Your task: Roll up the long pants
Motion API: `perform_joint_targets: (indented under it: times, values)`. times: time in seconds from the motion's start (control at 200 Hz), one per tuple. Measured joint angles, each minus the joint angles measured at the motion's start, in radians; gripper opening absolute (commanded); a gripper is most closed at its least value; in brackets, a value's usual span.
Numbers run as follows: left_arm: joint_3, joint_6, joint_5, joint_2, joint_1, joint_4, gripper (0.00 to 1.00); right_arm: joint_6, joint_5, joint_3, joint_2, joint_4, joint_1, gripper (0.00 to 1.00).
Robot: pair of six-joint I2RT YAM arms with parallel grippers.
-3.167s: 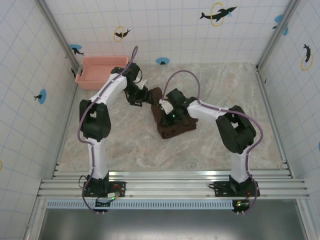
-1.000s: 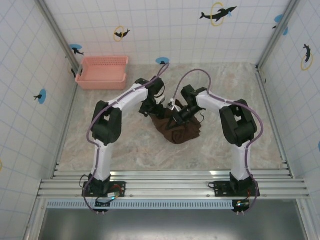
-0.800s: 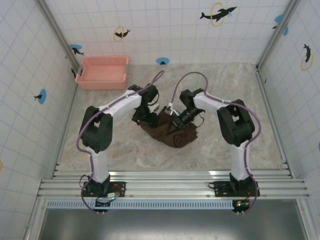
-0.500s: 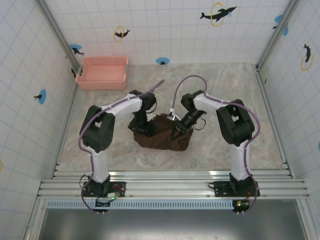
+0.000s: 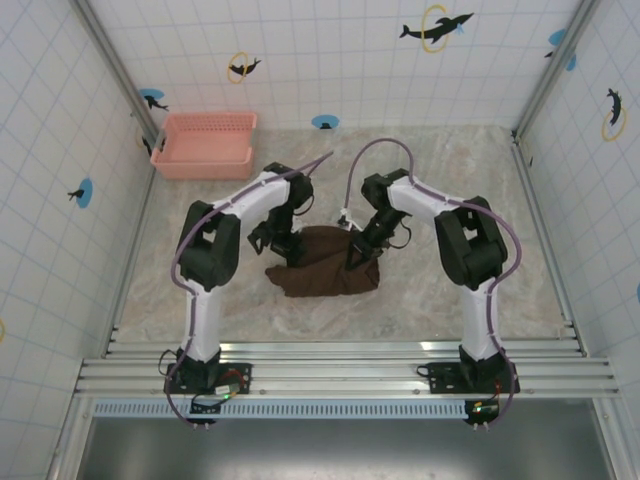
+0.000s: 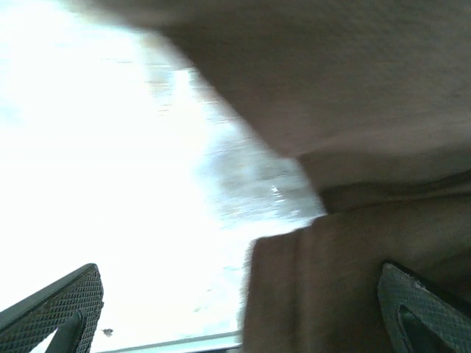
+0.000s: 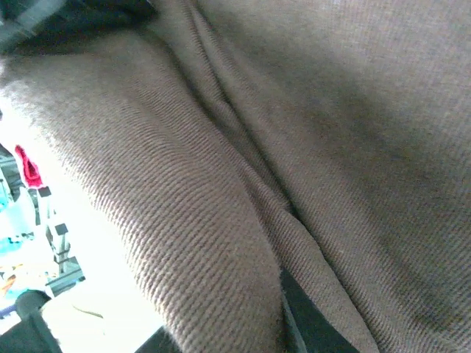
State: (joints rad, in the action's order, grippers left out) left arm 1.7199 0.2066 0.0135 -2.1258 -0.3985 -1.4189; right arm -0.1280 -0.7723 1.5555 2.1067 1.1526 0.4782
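The long pants lie as a dark brown, roughly flat bundle in the middle of the marble table. At their left end my left gripper stands open. In the left wrist view its fingers are set wide apart, and a brown cloth edge lies loose between them over the bright table. My right gripper is at the bundle's right end. In the right wrist view ribbed brown cloth covers the right gripper, and a fold is pinched beside a dark finger.
A pink basket stands at the back left corner against the tiled wall. Tiled walls close in the table on three sides. A metal rail with the arm bases runs along the near edge.
The pants were dragged toward the near side and spread from a tight lump into a wider, flatter shape. The left gripper opened wider and shifted to the cloth's left end.
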Motion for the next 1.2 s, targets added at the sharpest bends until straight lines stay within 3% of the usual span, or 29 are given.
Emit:
perform_joint_targets:
  times: [0.155,0.295,0.6,0.701,0.816,0.986,1.201]
  values:
    - [0.129,-0.003,0.083,0.059,0.027,-0.066,0.97,0.044,-0.035,0.021,0.06,0.02,-0.024,0.16]
    - [0.149,-0.017,0.087,0.186,-0.01,-0.095,0.98,0.085,-0.076,0.063,0.113,0.032,-0.042,0.16]
    - [-0.088,0.021,-0.105,0.31,-0.176,0.004,0.98,0.142,-0.138,0.142,0.187,0.034,-0.057,0.16]
    - [-0.128,0.033,-0.132,0.289,-0.179,0.051,0.97,0.149,-0.151,0.146,0.197,0.035,-0.057,0.16]
    - [-0.108,0.042,-0.076,0.228,-0.177,0.085,0.98,0.154,-0.159,0.148,0.201,0.035,-0.057,0.16]
    - [0.013,0.048,0.052,0.098,-0.17,0.11,0.97,0.156,-0.163,0.148,0.202,0.024,-0.058,0.16]
    - [0.251,0.029,0.085,-0.139,-0.145,0.059,0.97,0.158,-0.165,0.146,0.205,0.013,-0.059,0.23]
